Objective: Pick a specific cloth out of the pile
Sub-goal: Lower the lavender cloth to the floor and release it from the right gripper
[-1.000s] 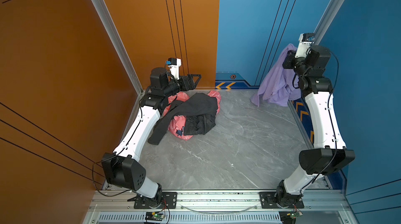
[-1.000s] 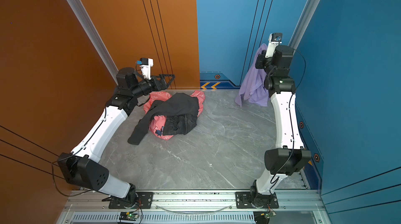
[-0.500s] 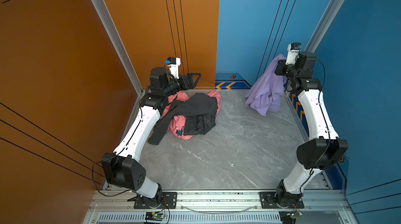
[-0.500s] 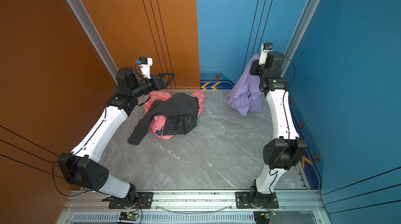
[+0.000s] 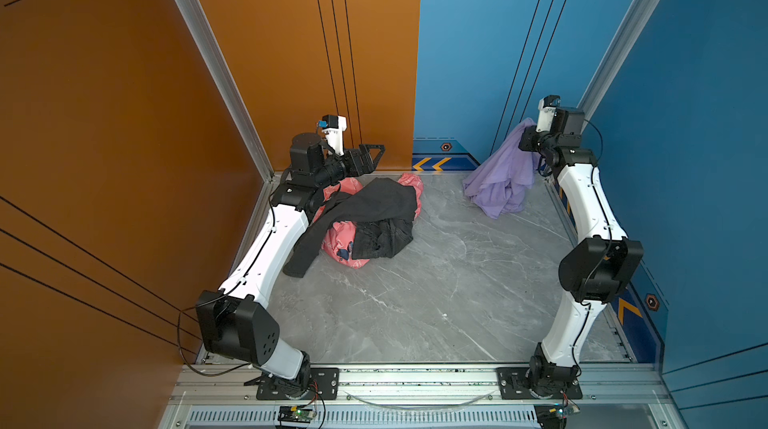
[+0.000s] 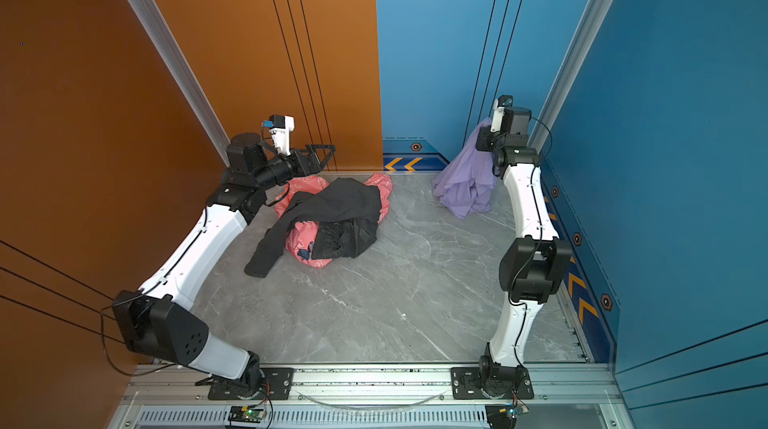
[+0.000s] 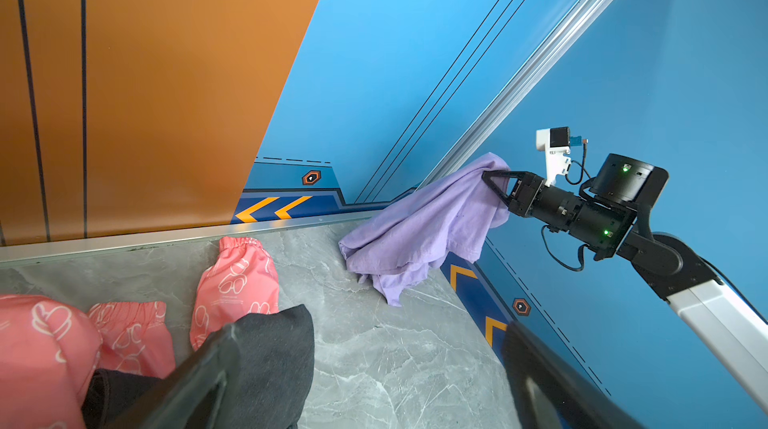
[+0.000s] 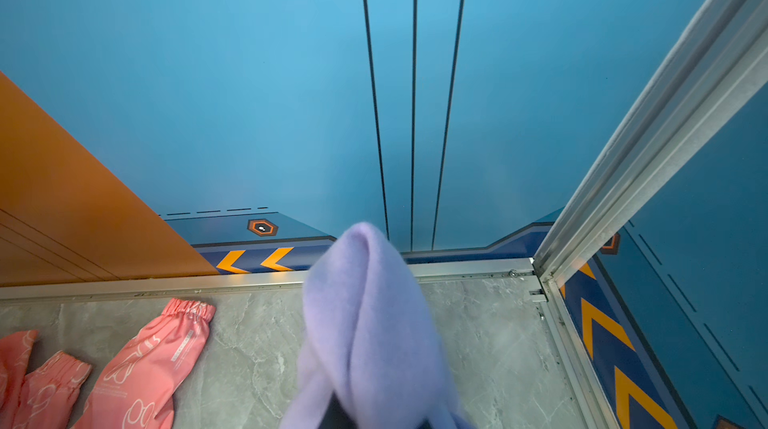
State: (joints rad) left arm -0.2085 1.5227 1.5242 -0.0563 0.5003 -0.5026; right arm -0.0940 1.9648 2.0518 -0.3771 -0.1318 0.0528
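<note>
The lavender cloth [image 5: 503,181] [image 6: 465,185] hangs at the table's back right corner, apart from the pile. My right gripper [image 5: 525,138] [image 7: 492,181] is shut on its top fold, and its lower folds rest on the table. In the right wrist view the cloth [image 8: 365,323] covers the fingers. The pile [image 5: 365,219] [image 6: 332,219] lies at the back left: a black garment [image 7: 270,348] draped over a salmon-pink printed one [image 7: 237,281]. My left gripper [image 5: 374,154] [image 7: 370,343] stands open and empty above the pile's back edge.
The grey marble table [image 5: 436,281] is boxed in by an orange wall [image 5: 124,115] on the left and blue walls [image 5: 498,32] behind and on the right. Aluminium rails run along its edges.
My right arm has carried the lavender cloth a little leftward and lower along the back wall, so more of it rests on the table. The left arm has not moved.
</note>
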